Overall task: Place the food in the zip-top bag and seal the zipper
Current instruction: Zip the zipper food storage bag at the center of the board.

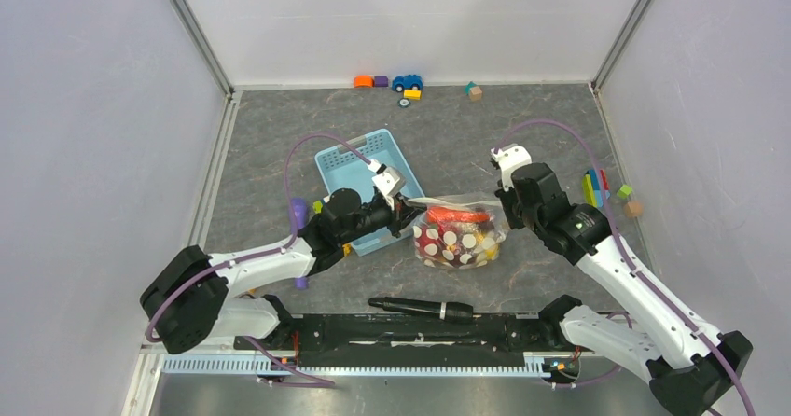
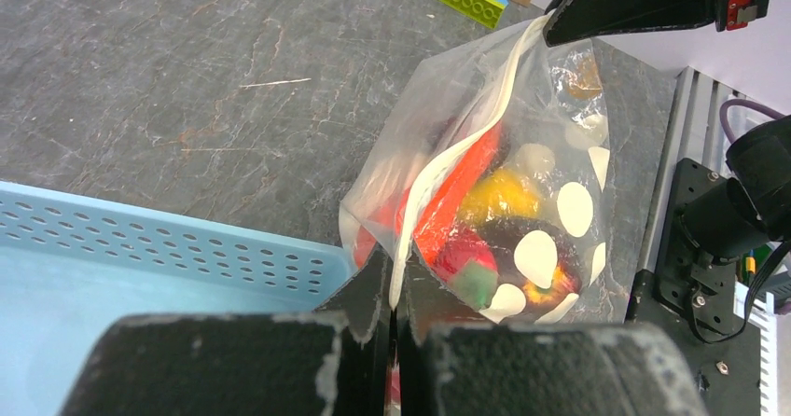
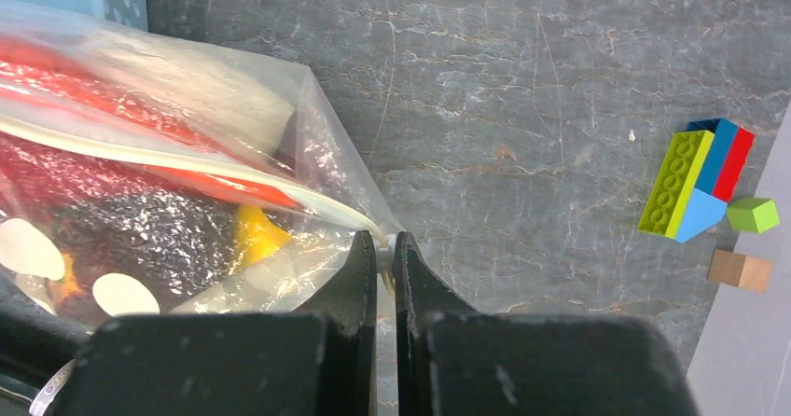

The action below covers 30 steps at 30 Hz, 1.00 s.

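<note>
At the bag (image 1: 457, 243) mouth, my left gripper (image 2: 392, 276) and right gripper (image 3: 387, 243) each clamp one zipper (image 2: 511, 78) end. Only the wrist views show the strip pinched between the jaws.

Food (image 1: 457, 217) inside the zip-top bag (image 1: 448, 246), basket (image 1: 338, 158) just left of it, building blocks (image 1: 593, 189) well to its right
</note>
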### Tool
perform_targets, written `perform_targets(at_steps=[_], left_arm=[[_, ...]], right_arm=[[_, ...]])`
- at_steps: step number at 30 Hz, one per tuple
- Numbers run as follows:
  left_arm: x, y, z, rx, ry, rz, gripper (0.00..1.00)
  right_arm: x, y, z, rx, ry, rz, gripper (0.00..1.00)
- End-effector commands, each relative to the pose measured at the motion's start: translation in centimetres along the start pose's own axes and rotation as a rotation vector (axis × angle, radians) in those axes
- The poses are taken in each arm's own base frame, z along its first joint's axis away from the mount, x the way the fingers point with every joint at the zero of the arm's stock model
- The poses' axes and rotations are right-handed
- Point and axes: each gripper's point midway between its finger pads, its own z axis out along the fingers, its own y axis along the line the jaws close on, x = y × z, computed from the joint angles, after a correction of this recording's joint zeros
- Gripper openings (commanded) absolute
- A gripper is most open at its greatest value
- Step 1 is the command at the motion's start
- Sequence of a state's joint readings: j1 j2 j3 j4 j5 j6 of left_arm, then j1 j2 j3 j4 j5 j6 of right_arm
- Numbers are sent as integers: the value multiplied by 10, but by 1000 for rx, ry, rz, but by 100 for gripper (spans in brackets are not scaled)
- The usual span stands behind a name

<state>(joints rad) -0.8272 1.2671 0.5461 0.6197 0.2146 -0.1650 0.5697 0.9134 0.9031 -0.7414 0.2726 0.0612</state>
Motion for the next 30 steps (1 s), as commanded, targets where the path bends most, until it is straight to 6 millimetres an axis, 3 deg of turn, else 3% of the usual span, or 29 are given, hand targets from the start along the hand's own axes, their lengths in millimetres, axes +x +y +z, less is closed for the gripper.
perform_targets(at_steps=[1, 18, 30], left_arm=[[-4, 22, -9, -100, -12, 66, 2], [-2, 26, -10, -119, -5, 76, 2], [-4, 24, -7, -114, -3, 56, 2]], right_arm=[[5, -38, -11, 191, 33, 5, 0], [14, -64, -20, 348, 61, 5, 0], [11, -71, -27, 384, 18, 21, 0]])
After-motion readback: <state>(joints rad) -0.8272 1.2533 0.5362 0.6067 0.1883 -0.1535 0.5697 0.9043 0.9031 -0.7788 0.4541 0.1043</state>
